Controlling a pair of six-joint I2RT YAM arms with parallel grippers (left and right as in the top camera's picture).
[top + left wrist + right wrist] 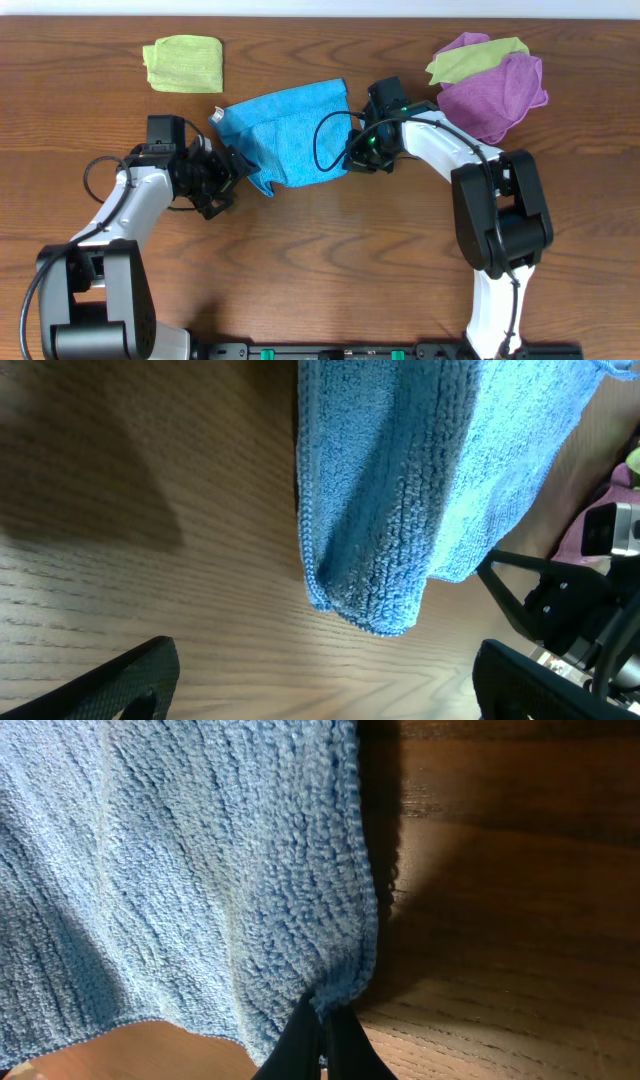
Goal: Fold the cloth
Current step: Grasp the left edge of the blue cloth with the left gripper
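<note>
The sky-blue cloth (290, 135) lies rumpled and partly doubled over at the table's middle, with its small white tag (215, 115) at its left corner. My left gripper (232, 172) is open and empty just left of the cloth's lower left corner; in the left wrist view the cloth (420, 490) hangs ahead of the spread fingers (325, 685), apart from them. My right gripper (352, 155) is shut on the cloth's right edge; the right wrist view shows the closed fingers (325, 1030) pinching the cloth's hem (345, 990).
A yellow-green cloth (184, 63) lies at the far left. A purple cloth (495, 95) with another yellow-green cloth (470, 58) on it sits at the far right, close behind my right arm. Bare wood table (330, 250) lies toward the front.
</note>
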